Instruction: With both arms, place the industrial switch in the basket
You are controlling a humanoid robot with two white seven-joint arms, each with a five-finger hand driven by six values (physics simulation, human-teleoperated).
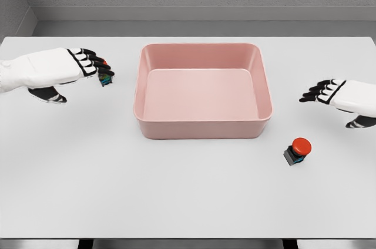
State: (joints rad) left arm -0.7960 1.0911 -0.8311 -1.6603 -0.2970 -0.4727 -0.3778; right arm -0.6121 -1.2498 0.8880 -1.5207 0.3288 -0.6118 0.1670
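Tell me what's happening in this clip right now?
A white-armed humanoid works at a white table. Its left hand is over a small red-topped switch, fingers stretched out. A second red-button switch sits untouched near the open right hand. The pink rectangular basket between them is empty.

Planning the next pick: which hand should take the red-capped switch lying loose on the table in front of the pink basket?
Right. The right hand is nearest the loose switch. The left hand, beyond the basket, is over another switch.
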